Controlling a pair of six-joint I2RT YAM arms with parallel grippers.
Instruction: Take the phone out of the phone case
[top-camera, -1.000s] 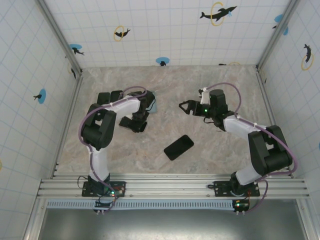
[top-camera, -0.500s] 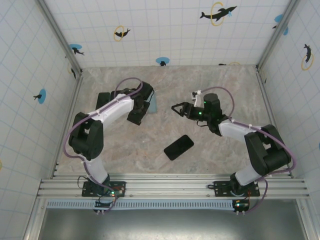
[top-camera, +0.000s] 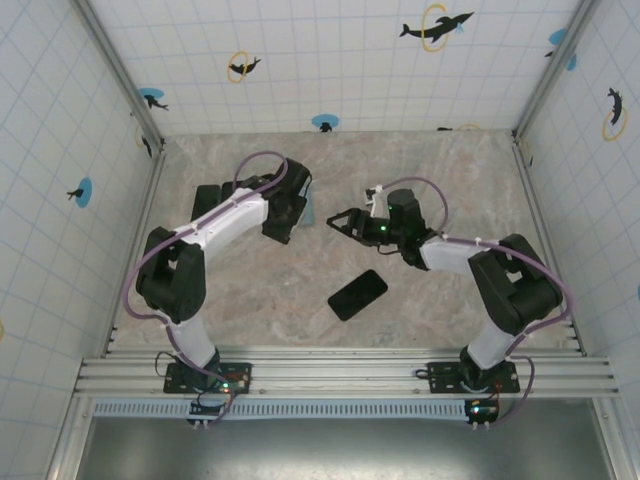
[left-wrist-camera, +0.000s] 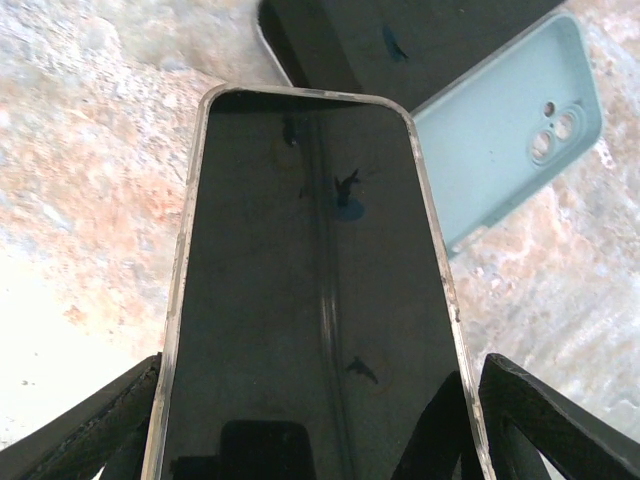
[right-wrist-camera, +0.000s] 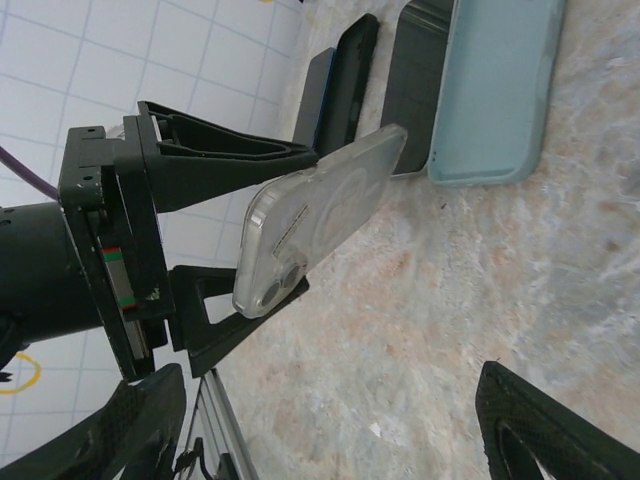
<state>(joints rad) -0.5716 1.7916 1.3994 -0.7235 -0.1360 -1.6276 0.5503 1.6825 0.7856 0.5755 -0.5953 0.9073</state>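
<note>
Found phone (left-wrist-camera: 320, 280), seated in its clear phone case (right-wrist-camera: 318, 212), pinched along both long edges by left gripper (top-camera: 284, 214). Held tilted off the table (top-camera: 450, 170), screen upward, just left of the pale blue case (left-wrist-camera: 512, 128). Noted right gripper (top-camera: 338, 223) just right of the pale blue case, fingers (right-wrist-camera: 120, 425) spread wide, gripping nothing. Recorded 1 black phone (top-camera: 357, 294) lying flat, well apart from the pale blue case, toward the arm bases. Logged 1 dark flat item (left-wrist-camera: 400, 40) just beside the pale blue case; cannot tell its type.
</note>
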